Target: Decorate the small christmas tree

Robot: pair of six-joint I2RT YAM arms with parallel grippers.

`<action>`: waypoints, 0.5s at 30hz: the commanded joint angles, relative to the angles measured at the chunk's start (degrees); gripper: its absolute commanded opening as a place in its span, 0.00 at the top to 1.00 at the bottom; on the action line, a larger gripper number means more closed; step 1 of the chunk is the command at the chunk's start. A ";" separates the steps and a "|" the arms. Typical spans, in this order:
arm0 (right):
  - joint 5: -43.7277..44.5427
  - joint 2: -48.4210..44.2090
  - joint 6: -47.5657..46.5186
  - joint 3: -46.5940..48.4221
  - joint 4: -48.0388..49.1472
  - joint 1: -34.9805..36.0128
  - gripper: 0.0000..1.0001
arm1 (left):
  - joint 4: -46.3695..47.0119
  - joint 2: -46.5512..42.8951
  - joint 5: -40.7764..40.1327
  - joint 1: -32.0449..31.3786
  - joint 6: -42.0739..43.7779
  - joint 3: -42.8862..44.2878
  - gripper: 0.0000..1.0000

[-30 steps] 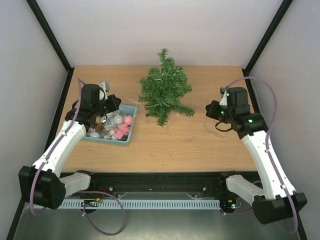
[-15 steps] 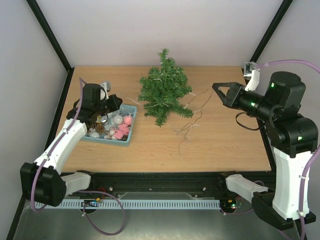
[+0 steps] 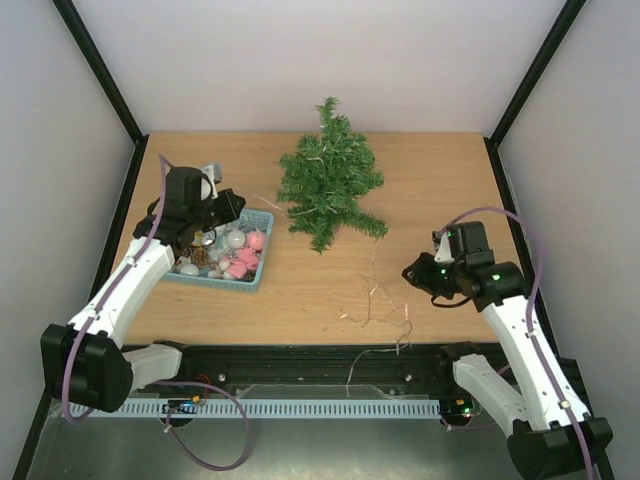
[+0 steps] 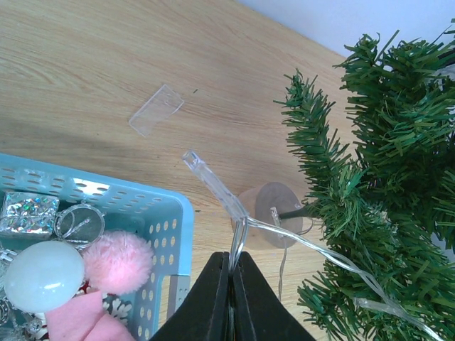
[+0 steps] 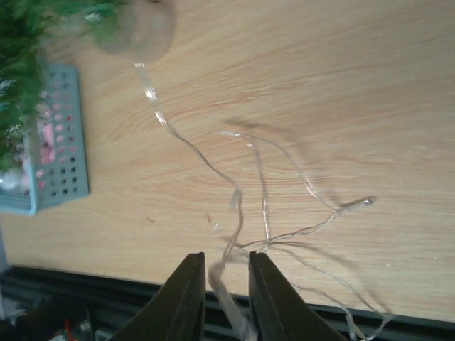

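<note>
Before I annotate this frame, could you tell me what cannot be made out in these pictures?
Top view: the left hand covers part of the teal basket; its ornaments are too small to name.
Right wrist view: the light string leaves the bottom edge; the small christmas tree is blurred and cropped.

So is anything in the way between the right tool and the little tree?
Nothing solid. Only the thin light string lies loose on the table between the right tool and the small christmas tree.
</note>
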 commanded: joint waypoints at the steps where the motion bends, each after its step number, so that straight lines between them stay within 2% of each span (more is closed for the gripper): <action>1: 3.94 -0.38 0.77 -6.34 8.72 0.13 0.65 | 1.28 0.75 0.88 0.48 0.33 -0.51 0.98; 3: 3.45 1.73 0.08 -7.20 9.55 0.20 0.30 | 1.38 0.77 0.66 0.47 0.29 -0.74 0.98; 4: 3.52 2.13 -0.39 -6.98 10.29 0.16 0.25 | 1.47 0.79 0.66 0.48 0.25 -0.83 0.98; 8: 6.19 2.85 -1.85 -4.43 12.25 0.17 0.18 | 1.92 1.01 0.65 0.47 0.06 -0.90 0.98; 15: 9.33 3.77 -3.19 -3.11 18.53 0.60 0.18 | 1.83 1.23 0.47 0.48 0.09 -0.80 0.98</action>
